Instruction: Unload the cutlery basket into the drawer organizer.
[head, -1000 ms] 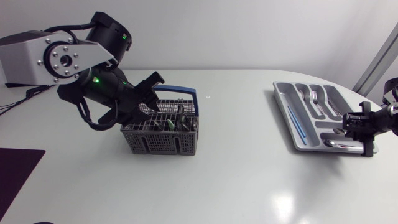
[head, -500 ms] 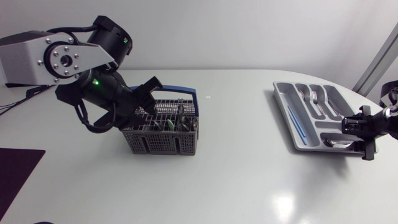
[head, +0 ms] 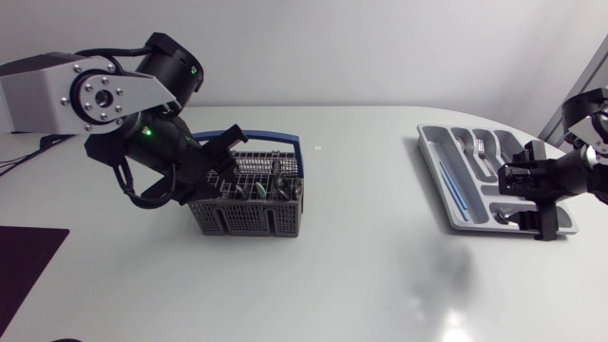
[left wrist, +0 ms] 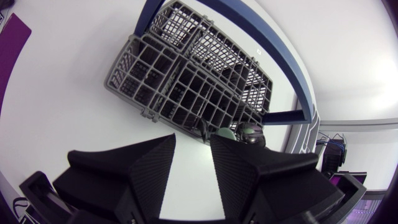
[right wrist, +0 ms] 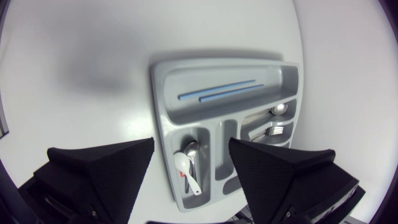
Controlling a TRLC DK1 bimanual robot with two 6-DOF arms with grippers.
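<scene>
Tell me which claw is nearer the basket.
Left. The left claw is open and hangs right at the basket, by its edge. The right claw is far across the table, open above the organizer.

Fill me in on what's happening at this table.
Two robot arms are working on unloading a cutlery basket into a drawer organizer. The left gripper hovers open and empty at the basket, which has cutlery in it. The right gripper hangs open and empty above the organizer, which already holds several pieces.
</scene>
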